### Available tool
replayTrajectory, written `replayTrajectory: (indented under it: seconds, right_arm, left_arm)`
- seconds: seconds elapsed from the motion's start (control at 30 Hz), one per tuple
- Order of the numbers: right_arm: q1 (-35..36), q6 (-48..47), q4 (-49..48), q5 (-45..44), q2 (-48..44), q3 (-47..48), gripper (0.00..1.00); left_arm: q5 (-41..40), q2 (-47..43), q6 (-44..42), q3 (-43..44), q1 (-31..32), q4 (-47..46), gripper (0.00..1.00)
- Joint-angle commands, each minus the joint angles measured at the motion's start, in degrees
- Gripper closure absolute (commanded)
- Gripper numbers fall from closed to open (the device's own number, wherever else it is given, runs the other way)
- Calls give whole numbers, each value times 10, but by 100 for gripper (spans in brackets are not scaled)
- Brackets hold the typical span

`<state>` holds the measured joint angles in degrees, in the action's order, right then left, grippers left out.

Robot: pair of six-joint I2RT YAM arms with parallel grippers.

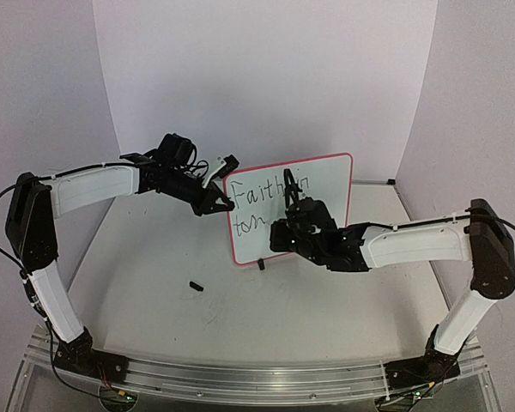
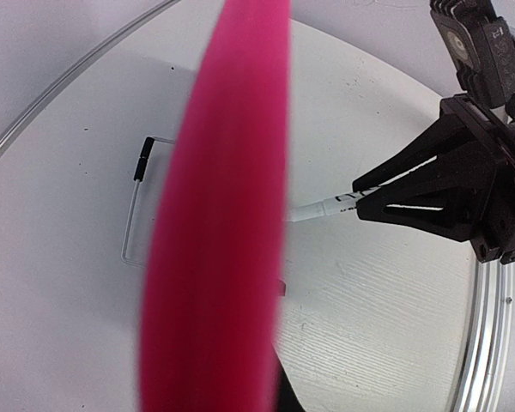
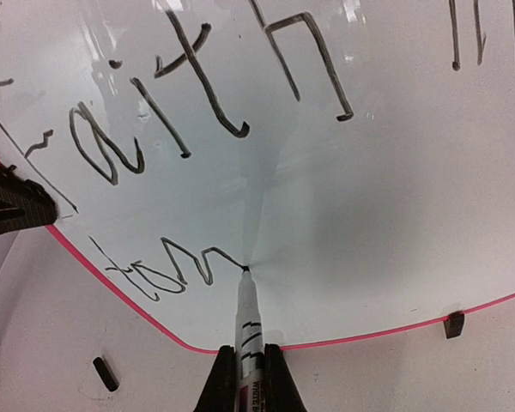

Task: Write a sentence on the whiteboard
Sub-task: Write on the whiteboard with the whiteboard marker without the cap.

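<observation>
Loose black piece (image 1: pixel 196 286): lying on the bench (image 1: pixel 154 309), left of centre and nearer than the board, apart from everything; probably the marker's cap, set aside to leave the tip bare.
Right fingers (image 3: pixel 245 360): pressed together on the marker (image 3: pixel 247 318), gripping low on the barrel for steering the tip like a pen.
Marker tip: touching the white surface at the end of the last stroke of "tom", pointing straight into the board.
Sentence (image 1: pixel 259 199): "Faith in" along the top, "tom" begun beneath at the left; judged unfinished, with blank room to the right and below.
Whiteboard (image 1: pixel 326 184): standing near mid-bench on its lower edge and a black foot (image 1: pixel 262 264), written face turned toward the right arm.
Left fingers (image 1: pixel 221 204): closed on the board's left edge near the upper-left corner, pinching the pink frame; likely there as a brace against the marker's push.
</observation>
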<state>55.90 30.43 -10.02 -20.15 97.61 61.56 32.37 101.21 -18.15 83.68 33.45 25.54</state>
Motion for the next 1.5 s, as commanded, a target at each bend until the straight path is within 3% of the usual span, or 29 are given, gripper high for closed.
replayTrajectory:
  seconds: [0.0, 0.6, 1.17, 1.47]
  right_arm:
    - [-2, 9, -4, -13, 14, 1, 100]
    - [-2, -16, -4, 15, -31, -12, 100]
    - [-87, -20, -64, 232, -100, -80, 100]
    - [-99, -16, -71, 239, -85, -65, 100]
  left_arm:
    - [-51, 1, -30, -2, 0, 50, 100]
    - [-52, 0, -30, -3, 0, 50, 100]
    - [-50, 4, -29, -3, 1, 50, 100]
    - [-51, 5, -30, -3, 3, 50, 100]
